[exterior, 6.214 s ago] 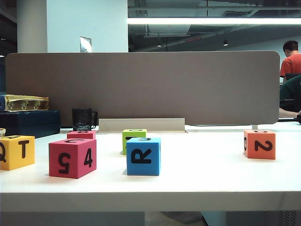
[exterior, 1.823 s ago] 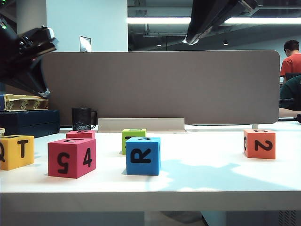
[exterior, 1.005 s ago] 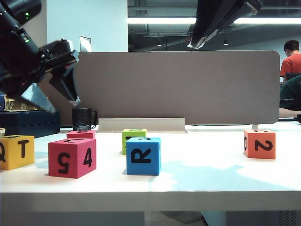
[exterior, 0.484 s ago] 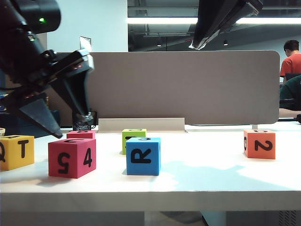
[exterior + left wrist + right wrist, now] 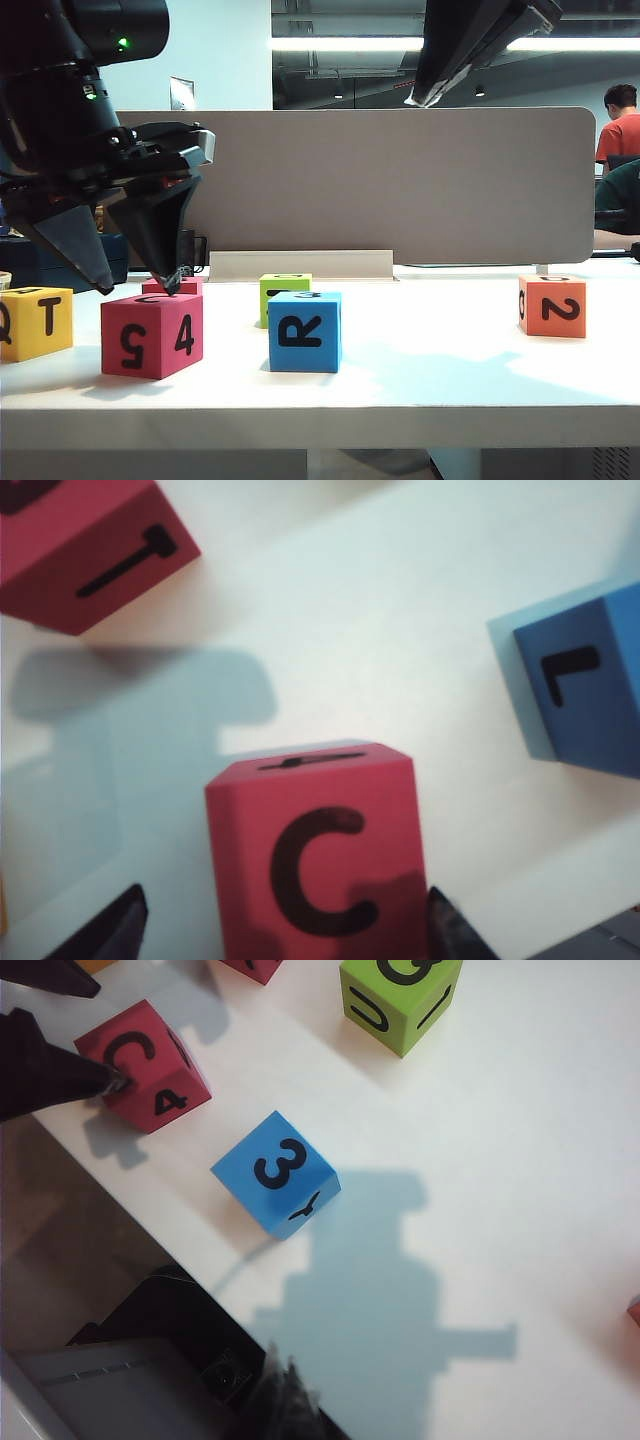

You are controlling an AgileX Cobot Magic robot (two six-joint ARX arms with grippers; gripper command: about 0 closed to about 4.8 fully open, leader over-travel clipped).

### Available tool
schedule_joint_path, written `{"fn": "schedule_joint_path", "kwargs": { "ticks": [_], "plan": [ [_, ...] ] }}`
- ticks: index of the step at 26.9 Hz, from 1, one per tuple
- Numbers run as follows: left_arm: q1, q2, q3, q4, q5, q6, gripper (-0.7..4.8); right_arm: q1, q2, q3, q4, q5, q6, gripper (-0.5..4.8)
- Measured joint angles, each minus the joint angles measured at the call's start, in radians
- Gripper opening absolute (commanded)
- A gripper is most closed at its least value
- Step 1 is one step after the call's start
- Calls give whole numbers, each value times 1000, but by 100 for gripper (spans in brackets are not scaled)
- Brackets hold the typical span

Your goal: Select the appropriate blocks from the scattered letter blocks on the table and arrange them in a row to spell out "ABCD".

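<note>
While the left end effector (image 5: pixel 135 288) straddles the red C cube (image 5: pixel 152 335) with fingers spread wide near the worktop's (image 5: pixel 450 380) front-left, the right end effector (image 5: pixel 425 95) hangs clenched and empty high above.

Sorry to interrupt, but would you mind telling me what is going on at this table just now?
The robot is picking lettered foam blocks to spell ABCD. Its left hand, open, straddles the red block that shows 5 and 4 on its sides and C on top, but has not gripped it. The right hand hangs shut, high above the table. The yellow, green, blue and orange blocks lie scattered.
</note>
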Motion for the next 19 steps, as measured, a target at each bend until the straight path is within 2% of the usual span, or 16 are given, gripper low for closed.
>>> {"fn": "schedule_joint_path", "kwargs": {
  "ticks": [4,14,19],
  "plan": [
    [0,0,0,0,40,-4,350,0,0,0,0,0,0,-2],
    [0,4,0,0,51,-25,350,0,0,0,0,0,0,-2],
    [-1,70,0,1,66,-26,347,0,0,0,0,0,0,-2]
  ]
}}
